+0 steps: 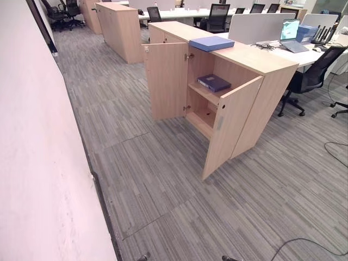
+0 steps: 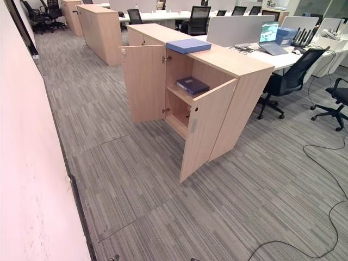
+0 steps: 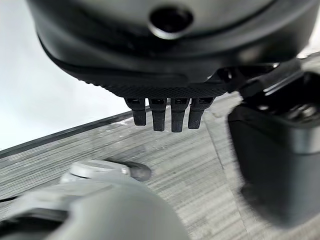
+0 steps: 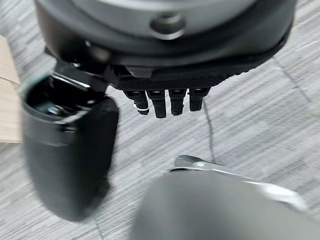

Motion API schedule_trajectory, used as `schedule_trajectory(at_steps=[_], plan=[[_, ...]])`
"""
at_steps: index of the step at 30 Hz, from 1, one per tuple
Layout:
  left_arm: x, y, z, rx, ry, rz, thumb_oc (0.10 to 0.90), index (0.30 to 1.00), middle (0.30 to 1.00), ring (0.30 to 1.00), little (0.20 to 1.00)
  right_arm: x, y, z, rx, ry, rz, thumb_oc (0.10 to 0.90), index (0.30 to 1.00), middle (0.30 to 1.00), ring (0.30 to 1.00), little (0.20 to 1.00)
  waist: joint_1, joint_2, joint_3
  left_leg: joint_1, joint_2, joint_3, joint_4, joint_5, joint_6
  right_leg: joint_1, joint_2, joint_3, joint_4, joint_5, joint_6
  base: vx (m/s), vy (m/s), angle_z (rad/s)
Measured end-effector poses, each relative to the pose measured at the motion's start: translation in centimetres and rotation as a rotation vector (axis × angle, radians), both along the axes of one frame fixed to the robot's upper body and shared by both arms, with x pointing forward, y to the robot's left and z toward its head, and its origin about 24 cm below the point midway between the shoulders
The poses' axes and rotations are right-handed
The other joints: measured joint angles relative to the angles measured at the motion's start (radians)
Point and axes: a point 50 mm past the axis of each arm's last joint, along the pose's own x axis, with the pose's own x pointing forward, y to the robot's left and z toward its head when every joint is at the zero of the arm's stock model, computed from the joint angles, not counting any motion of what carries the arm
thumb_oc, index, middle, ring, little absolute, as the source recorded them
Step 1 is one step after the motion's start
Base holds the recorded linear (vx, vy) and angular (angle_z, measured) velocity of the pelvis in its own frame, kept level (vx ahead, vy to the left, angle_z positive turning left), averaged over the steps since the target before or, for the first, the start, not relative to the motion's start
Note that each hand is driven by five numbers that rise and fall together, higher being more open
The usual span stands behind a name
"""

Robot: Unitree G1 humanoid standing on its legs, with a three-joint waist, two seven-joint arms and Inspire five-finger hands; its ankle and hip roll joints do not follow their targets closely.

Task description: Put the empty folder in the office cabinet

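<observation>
A grey striped carpet floor (image 1: 163,179) is seen running between a pale wall (image 1: 32,163) and a light wood office cabinet (image 1: 261,70) whose two doors stand open; office chairs and a bench (image 1: 304,54) with a laptop (image 1: 291,35) are ranged behind it. A blue folder (image 1: 211,43) is laid flat on the cabinet top, and a darker folder (image 1: 213,82) is lying on the upper shelf inside. The left hand (image 3: 165,112) and the right hand (image 4: 167,102) are both held over the carpet with fingers straight, nothing gripped.

Even, bright office light from overhead w/ soft shadows inside the open cabinet (image 1: 217,103), straight lines bowing twd the edges of both eye views, pale wall (image 1: 32,163) washed out at left, and wrist views blurred close up, esp. the dark thumb (image 4: 67,155).
</observation>
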Motion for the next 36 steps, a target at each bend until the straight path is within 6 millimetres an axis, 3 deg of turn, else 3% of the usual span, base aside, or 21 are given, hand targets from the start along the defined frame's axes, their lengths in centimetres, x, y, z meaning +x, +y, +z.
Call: schedule_trajectory(at_steps=[6,17,19,23,26,36], plan=[[0.9,-0.4,0.1,0.113,0.007,-0.126,0.800,0.900,0.900,0.900,0.900,0.6,-0.2,0.2,-0.033,-0.022,0.017,0.800,0.900,0.900,0.900,0.900,-0.001,0.013,0.013,0.027,0.002,-0.001,-0.018,-0.001,0.000,0.082,0.012,-0.001,-0.129,0.055,-0.002,0.00,0.000,0.00],[0.9,-0.8,-0.1,-0.023,0.006,-0.072,0.800,0.900,0.900,0.900,0.900,2.8,0.2,0.6,-0.077,-0.046,0.264,0.800,0.900,0.900,0.900,0.900,-0.003,0.029,0.046,0.044,0.007,0.001,-0.031,-0.002,-0.008,0.091,0.017,0.004,-0.131,0.054,-0.002,0.00,0.001,-0.01],[1.3,-0.9,-0.1,0.006,0.017,-0.167,0.800,0.900,0.900,0.900,0.900,2.9,0.0,0.7,-0.091,-0.039,0.290,0.800,0.900,0.900,0.900,0.900,-0.003,0.032,0.047,0.044,0.007,0.001,-0.031,-0.002,-0.008,0.091,0.017,0.004,-0.131,0.054,-0.002,0.00,0.000,0.00],[3.9,-1.7,0.3,0.115,0.015,-0.530,0.800,0.900,0.900,0.900,0.900,3.7,-0.3,0.9,-0.116,-0.052,0.328,0.800,0.900,0.900,0.900,0.900,-0.005,0.046,0.055,0.045,0.006,0.003,-0.031,-0.002,-0.008,0.092,0.016,0.004,-0.131,0.054,-0.002,0.00,0.000,0.00],[4.5,-2.0,0.4,0.153,0.011,-0.635,0.800,0.900,0.900,0.900,0.900,4.1,-0.4,1.1,-0.155,-0.064,0.386,0.800,0.900,0.900,0.900,0.900,-0.011,0.055,0.059,0.048,0.008,0.009,-0.032,-0.003,-0.008,0.091,0.018,0.005,-0.131,0.054,-0.002,0.00,0.010,-0.05],[4.4,-2.2,0.3,0.155,0.012,-0.599,0.800,0.900,0.900,0.900,0.900,3.9,-1.5,1.3,-0.225,-0.046,0.498,0.800,0.900,0.900,0.900,0.900,-0.007,0.053,0.063,0.050,0.010,0.011,-0.032,-0.003,-0.008,0.093,0.020,0.013,-0.131,0.054,-0.001,0.00,0.000,0.00]])
